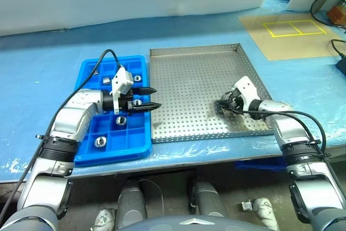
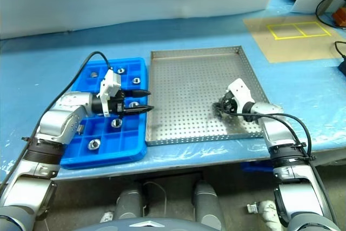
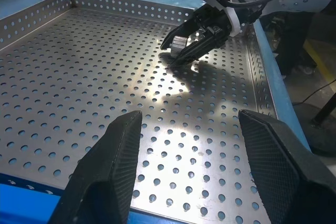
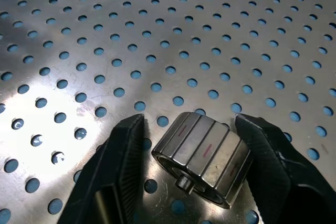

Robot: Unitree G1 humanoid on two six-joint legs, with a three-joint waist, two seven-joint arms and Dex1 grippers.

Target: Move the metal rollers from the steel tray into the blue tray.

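While our left gripper (image 1: 153,97) hangs apart over the blue tray (image 1: 89,158), our right gripper (image 4: 191,145) straddles a roller (image 4: 202,156) on the steel tray (image 1: 189,87), grip unclear.

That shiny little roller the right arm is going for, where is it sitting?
The roller lies on the steel tray, toward the robot's right side near the front rim, between the two black fingers of the right tool.

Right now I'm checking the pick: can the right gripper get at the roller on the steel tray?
Probably yes: the right gripper already straddles the metal roller on the steel tray, a finger on each side, nothing between.
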